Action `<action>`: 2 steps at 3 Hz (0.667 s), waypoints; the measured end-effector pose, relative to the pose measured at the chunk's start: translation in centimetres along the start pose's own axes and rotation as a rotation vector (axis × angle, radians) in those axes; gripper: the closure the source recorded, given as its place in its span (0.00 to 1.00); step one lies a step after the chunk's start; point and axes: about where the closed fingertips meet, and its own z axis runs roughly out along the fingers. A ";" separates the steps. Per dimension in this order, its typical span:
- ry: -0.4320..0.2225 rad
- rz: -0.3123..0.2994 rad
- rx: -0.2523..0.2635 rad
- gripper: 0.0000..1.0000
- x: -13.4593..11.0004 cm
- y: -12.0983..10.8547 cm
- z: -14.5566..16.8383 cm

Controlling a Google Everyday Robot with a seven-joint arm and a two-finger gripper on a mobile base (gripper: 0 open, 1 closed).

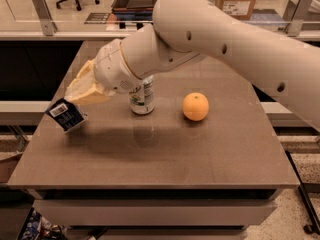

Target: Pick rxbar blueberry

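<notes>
The rxbar blueberry [67, 115] is a dark blue wrapper with a white barcode patch, held up off the table at the left. My gripper [80, 100] is shut on its upper end, with the cream fingers [86, 90] just above and right of it. The bar hangs tilted, its lower end free over the table's left part. The large white arm reaches in from the upper right and crosses the table's back.
A green-white soda can [142, 97] stands upright behind the wrist, partly hidden by it. An orange [195, 106] sits at mid-table to the right. The brown table [165, 154] has its left edge close below the bar. Railings and boxes lie behind.
</notes>
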 end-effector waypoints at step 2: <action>-0.079 -0.044 -0.028 1.00 -1.5 -2.6 -1.1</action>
